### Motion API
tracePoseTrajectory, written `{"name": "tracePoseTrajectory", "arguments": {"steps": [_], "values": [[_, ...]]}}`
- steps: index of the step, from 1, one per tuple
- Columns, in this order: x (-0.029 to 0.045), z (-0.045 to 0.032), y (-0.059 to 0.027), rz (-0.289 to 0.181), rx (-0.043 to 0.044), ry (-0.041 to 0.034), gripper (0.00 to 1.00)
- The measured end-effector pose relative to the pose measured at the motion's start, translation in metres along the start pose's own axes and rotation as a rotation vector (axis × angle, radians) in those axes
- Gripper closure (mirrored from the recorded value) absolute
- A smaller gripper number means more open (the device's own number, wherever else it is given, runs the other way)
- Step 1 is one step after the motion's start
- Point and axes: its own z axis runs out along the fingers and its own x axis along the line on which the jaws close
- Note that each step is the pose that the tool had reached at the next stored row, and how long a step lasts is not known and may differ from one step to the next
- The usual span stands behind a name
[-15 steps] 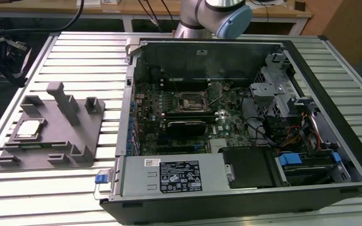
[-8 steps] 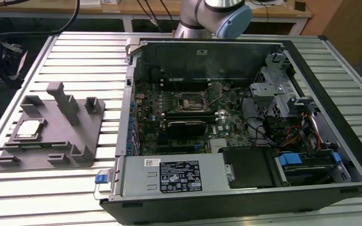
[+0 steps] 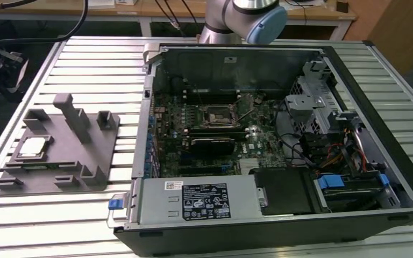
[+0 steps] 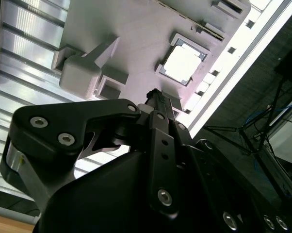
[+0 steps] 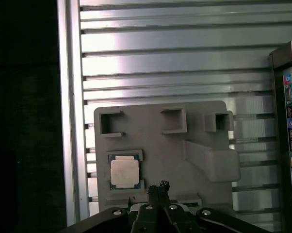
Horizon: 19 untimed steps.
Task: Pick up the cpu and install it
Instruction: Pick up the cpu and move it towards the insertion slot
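Not yet picked up, judging by the cpu (image 3: 33,146): lying flat, metal top up, in a shallow square recess of the grey tray (image 3: 56,180), at the exterior view's left. Bare all round in both wrist views, with nothing touching or covering it. Around it on the tray, upright posts (image 3: 73,115), empty pockets and a long slot holding a thin green memory stick.

Hanging over that tray, near the cpu yet clearly apart from it, the tool (image 5: 158,186), tips drawn narrow, pressed together and holding nothing. Aimed a little to one side of the recess rather than squarely over it, as far as can be judged from the first wrist view.

Beneath the tray, the ribbed metal surface (image 3: 84,59). Well apart, at the exterior view's right, an open computer case (image 3: 378,97) lying on its side, with the motherboard's square socket (image 3: 219,114) exposed and seemingly unfilled; hard to tell whether its metal frame stands open.

Done so far, then: no more than a tool poised near the cpu. Left to do: the grasp, the lift, the carry across to the case and the seating in the socket.
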Motion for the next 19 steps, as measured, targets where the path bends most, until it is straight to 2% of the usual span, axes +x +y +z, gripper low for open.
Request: {"name": "tracePoseTrajectory", "arguments": {"steps": [12,19], "values": [[0.0038,0.0037,-0.0005,0.000,0.0000,0.0000,0.89],[0.0070,0.0124,-0.0012,0.000,0.0000,0.0000,0.89]]}}
